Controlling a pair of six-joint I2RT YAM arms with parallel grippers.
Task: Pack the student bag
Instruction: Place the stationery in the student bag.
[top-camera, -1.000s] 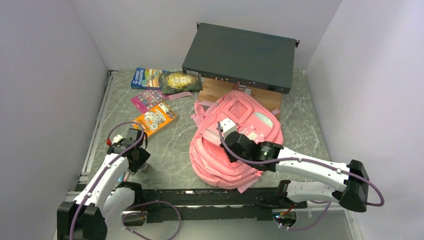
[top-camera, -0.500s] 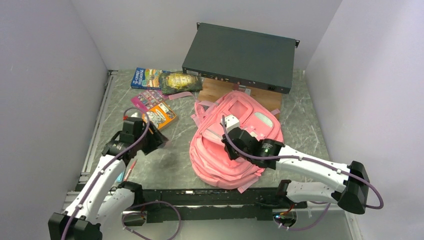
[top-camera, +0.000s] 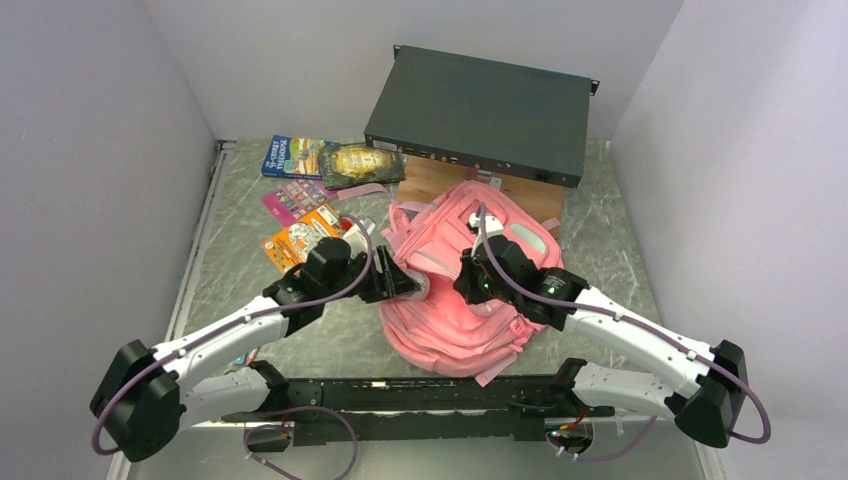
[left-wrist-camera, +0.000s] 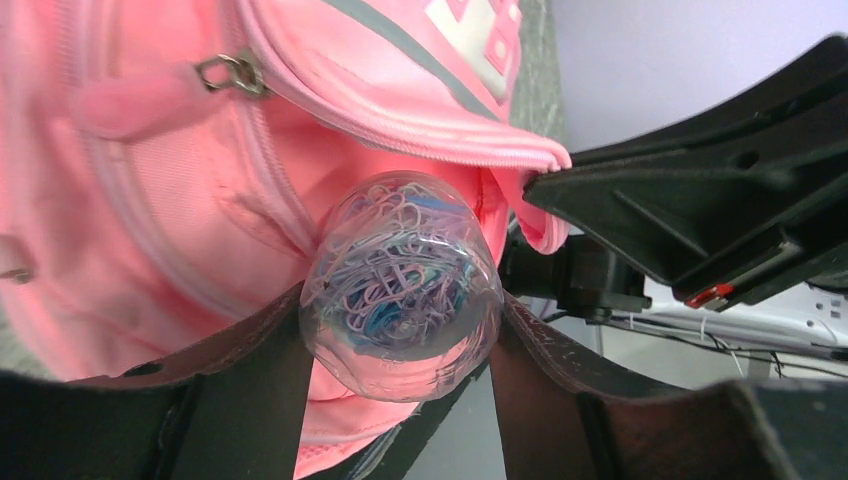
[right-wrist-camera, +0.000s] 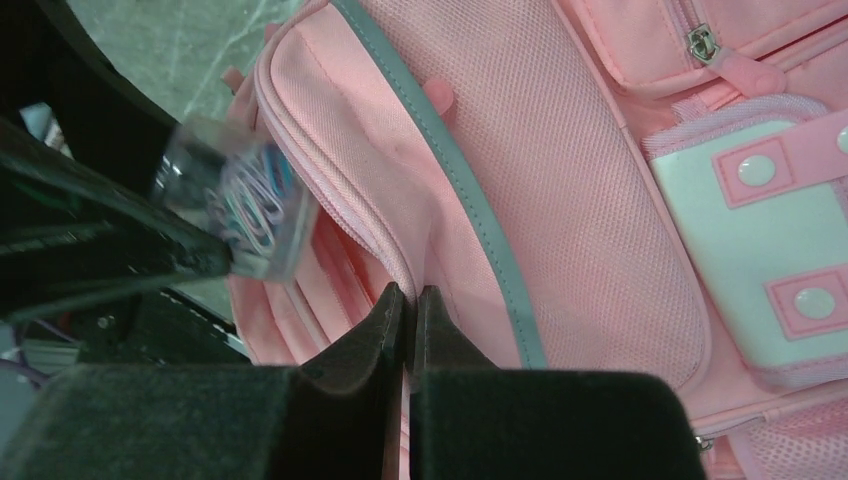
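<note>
- Pink fabric identifies the student bag (top-camera: 455, 315), which is found at the centre of the top view, laid flat on the grey marbled table (top-camera: 620, 250) with its front pockets facing up.
- The bag's upper end is noted just below a wooden block (top-camera: 430, 180), on which a dark metal case (top-camera: 480, 115) is propped at the upper centre of the frame.
- The left gripper (left-wrist-camera: 400, 345) is seen clamped around a clear tub of paper clips (left-wrist-camera: 400, 285), with one finger pressed against each side of the tub.
- The tub is held at the bag's left edge, directly under a raised lip of pink fabric. Whether it touches the fabric cannot be told.
- The clips inside are observed to be mostly lilac, with some blue among them.
- The right gripper (right-wrist-camera: 408, 300) is recorded with its fingers pressed together, pinching the edge of a mesh-fronted pocket beside a grey trim strip.
- A metal zip pull (left-wrist-camera: 232, 72) is noted at the upper left of the left wrist view, lying on the bag's surface.
- A pale patch with round studs (right-wrist-camera: 760, 220) is seen at the right of the right wrist view.
- At the upper left of the top view, a blue booklet (top-camera: 292, 155), a green packet (top-camera: 360, 163), a pink sheet (top-camera: 292, 198) and an orange booklet (top-camera: 300, 238) are found lying on the table, apart from the bag.
</note>
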